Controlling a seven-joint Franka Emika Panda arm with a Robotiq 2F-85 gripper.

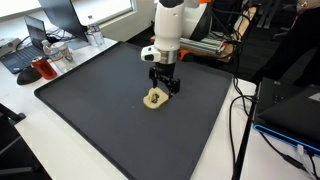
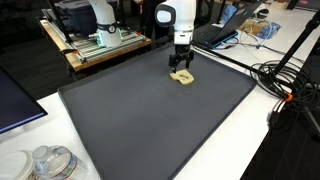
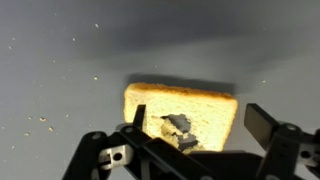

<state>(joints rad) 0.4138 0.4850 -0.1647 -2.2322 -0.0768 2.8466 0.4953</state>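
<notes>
Watching the tool point(image 1: 163, 88) hanging straight down over a slice of toast point(image 1: 155, 98), fingertips sitting right at the slice. Seeing the jaws standing wide open, gripping nothing. Picking up the same pair from across the worktop: the tool point(image 2: 180, 70) poised above the toast point(image 2: 182, 77), the slice lying flat on the dark grey mat point(image 2: 150, 125), well inside its edges.

Switching to the wrist view: looking down on the toast point(image 3: 185, 108), golden-brown, lying between the two black fingers point(image 3: 262, 125) of the tool point(image 3: 198, 135), with a small dark patch point(image 3: 178, 125) showing near its middle. Not managing to tell whether the fingertips are touching the slice or hanging just clear of it. Noticing pale specks point(image 3: 42, 120) dotting the mat around it.

Glancing beyond the mat point(image 1: 90, 105) in an exterior view: catching a laptop point(image 1: 38, 35) and a red object point(image 1: 46, 69) sitting near one corner, and black cables point(image 1: 240, 110) trailing along the opposite edge. Spotting a clear plastic container point(image 2: 52, 162) standing close to the camera in an exterior view, well apart from the toast.
</notes>
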